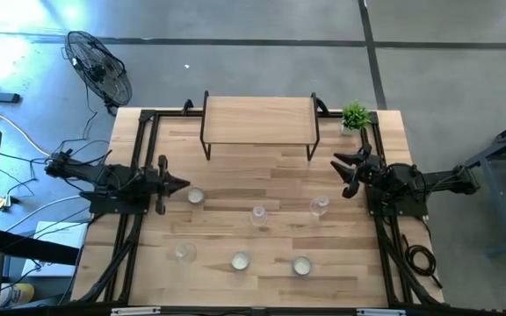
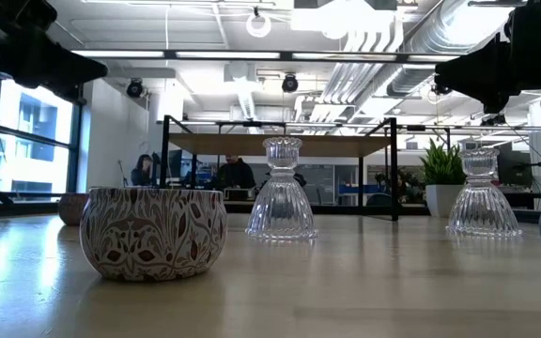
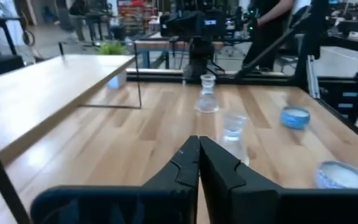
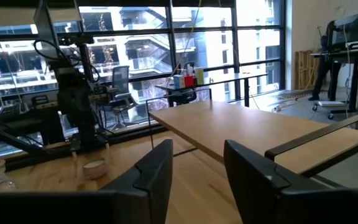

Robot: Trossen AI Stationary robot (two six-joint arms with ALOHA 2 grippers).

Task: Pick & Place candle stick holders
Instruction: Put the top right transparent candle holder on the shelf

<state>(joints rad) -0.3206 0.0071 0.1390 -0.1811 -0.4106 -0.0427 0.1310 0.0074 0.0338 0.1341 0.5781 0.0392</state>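
Note:
Six candle stick holders stand on the wooden table. Three are clear glass stemmed ones [image 1: 258,215] [image 1: 320,206] [image 1: 185,253]. Three are short round cups with white centres [image 1: 195,196] [image 1: 240,261] [image 1: 300,265]. My left gripper [image 1: 184,184] is shut and held level above the table's left side, close to the nearest cup. In its wrist view [image 3: 198,155] it looks toward two glass holders [image 3: 207,96] [image 3: 234,127]. My right gripper [image 1: 343,174] is open and empty above the table's right side. Its fingers [image 4: 157,171] show partly open in the right wrist view.
A wooden shelf riser on black legs [image 1: 259,121] stands at the far middle of the table. A small green plant [image 1: 355,116] sits at the far right corner. Black frame rails [image 1: 139,158] run along both sides. A fan [image 1: 100,68] stands on the floor beyond the left corner.

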